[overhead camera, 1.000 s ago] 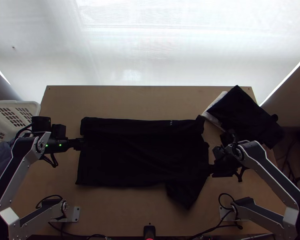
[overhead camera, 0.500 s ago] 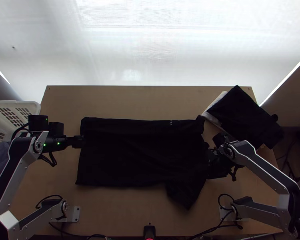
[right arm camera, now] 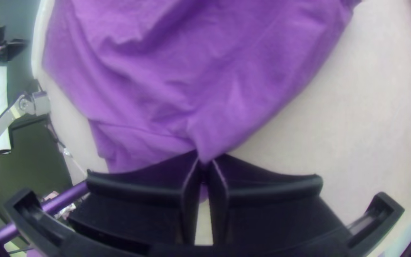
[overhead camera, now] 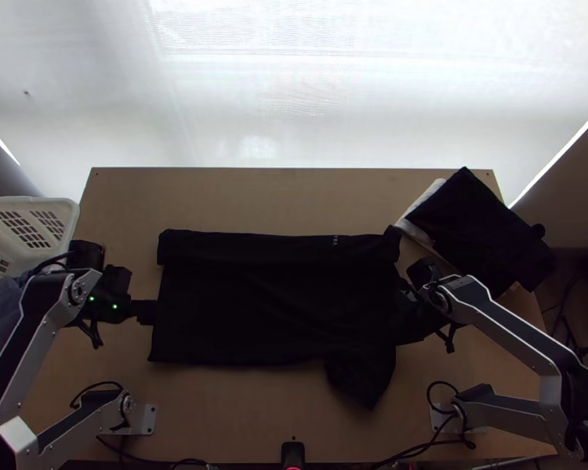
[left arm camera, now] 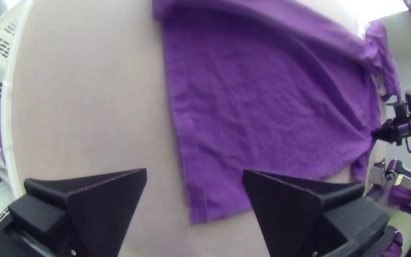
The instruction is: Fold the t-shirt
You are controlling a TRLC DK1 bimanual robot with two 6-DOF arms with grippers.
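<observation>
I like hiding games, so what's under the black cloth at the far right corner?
A white cloth peeks out along the left side of the black cloth. The rest underneath is covered, so I can't tell what else is there.

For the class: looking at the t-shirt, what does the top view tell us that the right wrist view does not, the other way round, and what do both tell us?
Top view alone: the t-shirt's whole outline, with a flap jutting toward the table's near edge.
Right wrist view alone: the right gripper pinching a gathered bit of cloth, with creases spreading from it.
Both: the t-shirt lies on the table, the right gripper at its border.
</observation>
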